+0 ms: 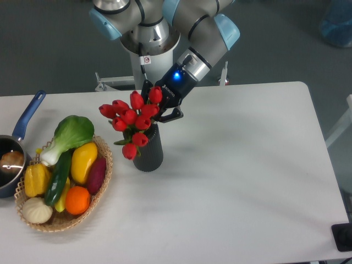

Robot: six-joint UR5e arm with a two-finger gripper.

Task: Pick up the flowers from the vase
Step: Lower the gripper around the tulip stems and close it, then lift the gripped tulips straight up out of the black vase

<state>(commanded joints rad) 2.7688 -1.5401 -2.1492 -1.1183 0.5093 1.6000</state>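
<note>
The flowers stood in the vase on the counter. The gripper was just behind them. A basket lay left, a saucepan beyond it.

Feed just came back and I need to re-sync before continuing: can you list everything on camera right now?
flowers: one bunch, red buds on green stems, standing in the vase
vase: one, dark grey ribbed cylinder, upright on the table left of centre
basket: one, woven wicker, at the table's left
leafy vegetable: one, green and white, at the basket's top
produce in basket: yellow, purple, orange, dark green and pale pieces, packed together
saucepan: one, blue handle, far left edge, partly cut off
table: one, white
gripper: one, black, at the bunch behind the buds; fingers partly open
</note>
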